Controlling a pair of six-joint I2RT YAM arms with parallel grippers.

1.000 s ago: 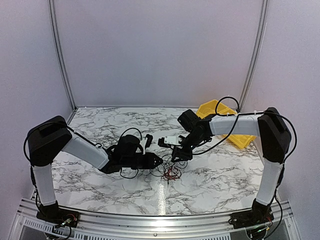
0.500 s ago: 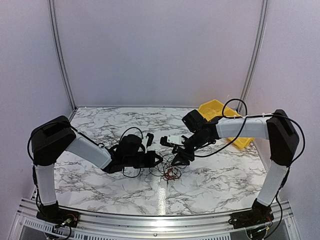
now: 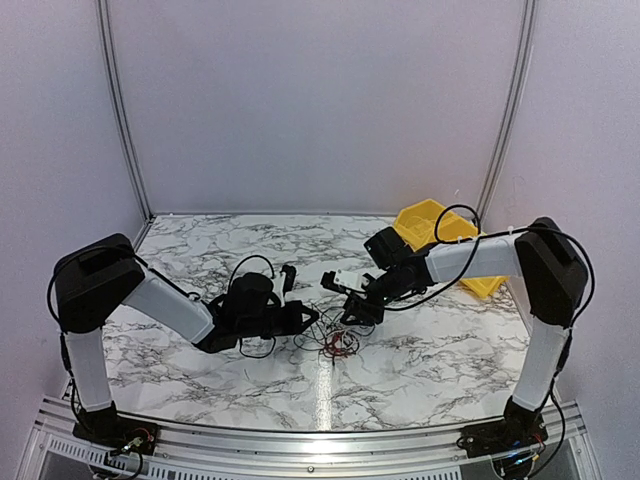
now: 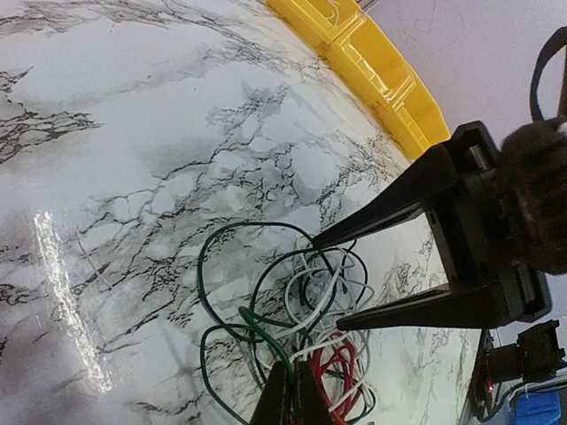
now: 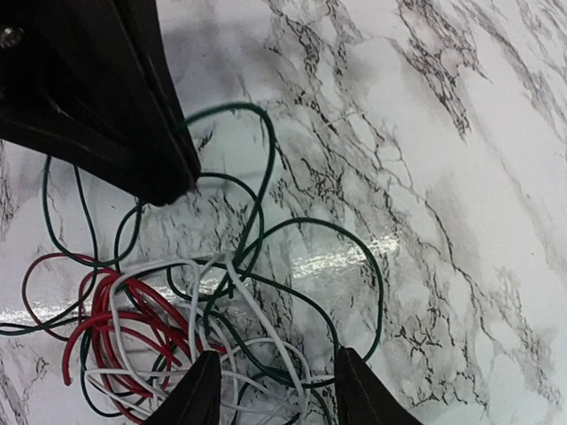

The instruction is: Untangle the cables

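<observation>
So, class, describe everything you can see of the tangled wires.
The wires are thin, flexible strands, dark green, white and red, looped loosely over one another in one heap on the marble table. The shut left claw seems to pinch a green strand; the open right claw straddles part of it.

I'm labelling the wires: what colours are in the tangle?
The cables are dark green, white and red; the right wrist view shows them best.
</observation>
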